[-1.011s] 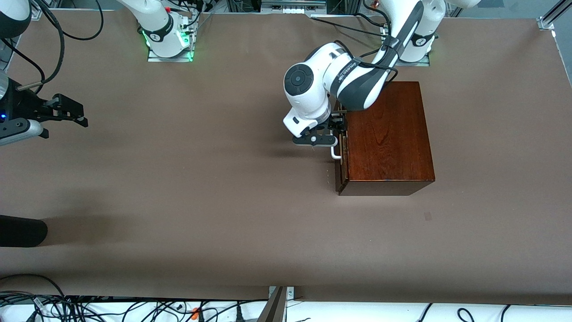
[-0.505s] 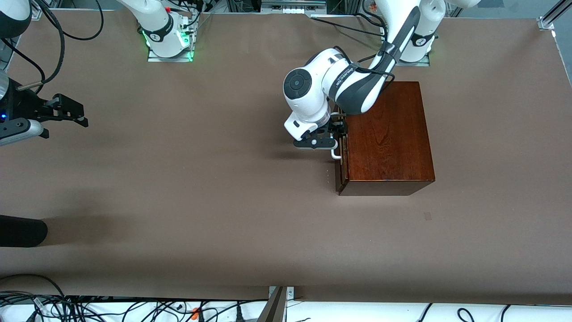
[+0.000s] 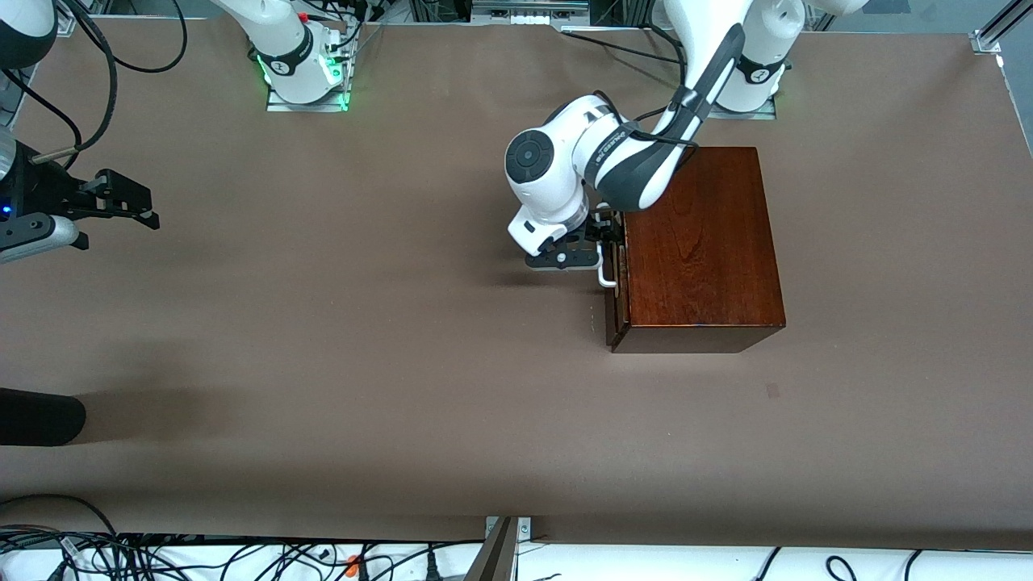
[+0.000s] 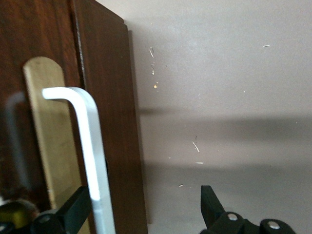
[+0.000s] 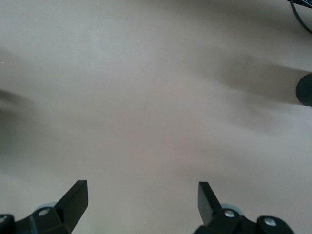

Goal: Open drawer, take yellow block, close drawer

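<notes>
My left end effector [image 3: 607,234] is at the drawer [image 3: 617,286] front of the wooden box [image 3: 698,242], fingers spread. In the left wrist view one finger [image 4: 73,214] sits against the white handle [image 4: 92,161], on the side toward the drawer face; the other finger [image 4: 212,207] hangs out over bare counter [image 3: 363,323]. So the bar is between my fingers, not clamped.

Drawer looks shut or nearly so: dark front about flush with the box, only a thin seam visible. Yellow block isn't visible in any view.

My right end effector [image 3: 133,202] waits at the right arm's end of the counter, fingers wide open, nothing in it. Right wrist view shows only plain counter under it [image 5: 146,122].

Obstructions: my own left forearm [image 3: 629,157] crosses over the box's top corner nearest the left arm's base. A dark rounded object [image 3: 40,415] pokes in at the counter edge at the right arm's end, nearer the front camera than the right end effector. Cables [image 3: 161,553] lie off the counter edge closest to the front camera.

Room: open brown counter in front of the drawer all the way toward the right arm's end. Box stands well in from every counter edge.
</notes>
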Tool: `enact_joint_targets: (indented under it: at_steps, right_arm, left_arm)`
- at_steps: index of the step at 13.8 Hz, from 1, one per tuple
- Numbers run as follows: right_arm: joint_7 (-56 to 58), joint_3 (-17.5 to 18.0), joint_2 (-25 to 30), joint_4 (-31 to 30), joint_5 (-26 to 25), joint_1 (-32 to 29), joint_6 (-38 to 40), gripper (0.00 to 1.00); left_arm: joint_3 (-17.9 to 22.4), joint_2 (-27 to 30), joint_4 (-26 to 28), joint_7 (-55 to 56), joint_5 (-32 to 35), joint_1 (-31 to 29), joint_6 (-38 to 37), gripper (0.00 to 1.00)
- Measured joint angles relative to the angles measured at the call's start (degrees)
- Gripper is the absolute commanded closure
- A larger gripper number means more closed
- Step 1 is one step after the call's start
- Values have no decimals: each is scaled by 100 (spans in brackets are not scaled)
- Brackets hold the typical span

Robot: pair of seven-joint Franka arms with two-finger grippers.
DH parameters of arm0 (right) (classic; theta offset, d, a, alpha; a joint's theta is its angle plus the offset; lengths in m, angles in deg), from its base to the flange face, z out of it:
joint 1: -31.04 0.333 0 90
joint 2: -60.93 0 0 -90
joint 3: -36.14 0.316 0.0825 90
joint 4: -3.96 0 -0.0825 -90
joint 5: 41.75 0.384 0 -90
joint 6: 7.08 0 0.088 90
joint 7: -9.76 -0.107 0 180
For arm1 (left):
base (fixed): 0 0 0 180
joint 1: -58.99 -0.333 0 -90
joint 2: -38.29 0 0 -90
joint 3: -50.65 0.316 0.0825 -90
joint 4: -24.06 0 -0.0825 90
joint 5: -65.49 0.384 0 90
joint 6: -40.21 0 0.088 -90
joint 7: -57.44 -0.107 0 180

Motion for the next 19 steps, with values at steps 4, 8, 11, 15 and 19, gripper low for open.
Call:
enact_joint_targets:
  at_steps: [4,8,11,15,19]
  right_arm:
    - [0,0,0,0,0,0,0,0]
    - [0,0,0,0,0,0,0,0]
    - [0,0,0,0,0,0,0,0]
    - [0,0,0,0,0,0,0,0]
    - [0,0,0,0,0,2,0,0]
  left_arm:
    - [3,-39,0,38,0,6,101,0]
    - [4,-57,5,105,2,63,234,0]
    - [4,-59,4,173,3,130,414,0]
    - [-40,-61,-4,211,-2,169,732,0]
    - [-76,-65,-17,237,-56,262,1017,0]
